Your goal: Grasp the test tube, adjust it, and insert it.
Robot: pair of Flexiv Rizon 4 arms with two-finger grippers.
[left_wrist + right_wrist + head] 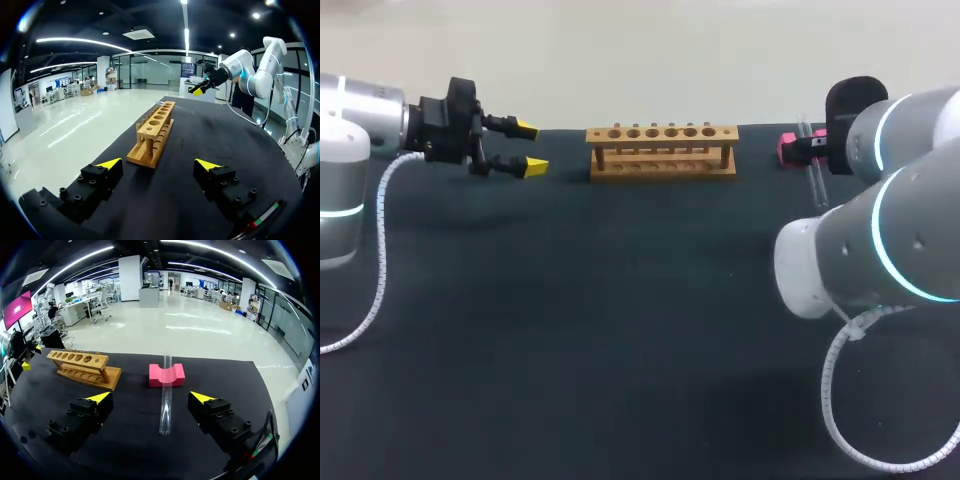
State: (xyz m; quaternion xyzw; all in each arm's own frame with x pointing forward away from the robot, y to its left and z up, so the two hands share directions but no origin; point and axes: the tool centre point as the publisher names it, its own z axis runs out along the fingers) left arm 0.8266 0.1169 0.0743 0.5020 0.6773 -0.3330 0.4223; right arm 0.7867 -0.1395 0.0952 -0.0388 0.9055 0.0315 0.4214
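Note:
A clear glass test tube (165, 400) lies flat, its far part resting in the groove of a pink holder (166, 375) and its near end on the dark table. My right gripper (150, 398) hangs open above it, one yellow-tipped finger on each side and neither touching. In the head view the tube (815, 185) and holder (787, 148) show at the back right, where my right gripper partly hides them. A wooden rack (662, 150) with a row of holes stands at the back middle. My left gripper (529, 148) is open and empty, left of the rack (154, 132).
The black table top (620, 330) stretches wide in front of the rack. White coiled cables hang from both arms near the front corners. From the left wrist view my right gripper (198, 91) shows far off beyond the rack.

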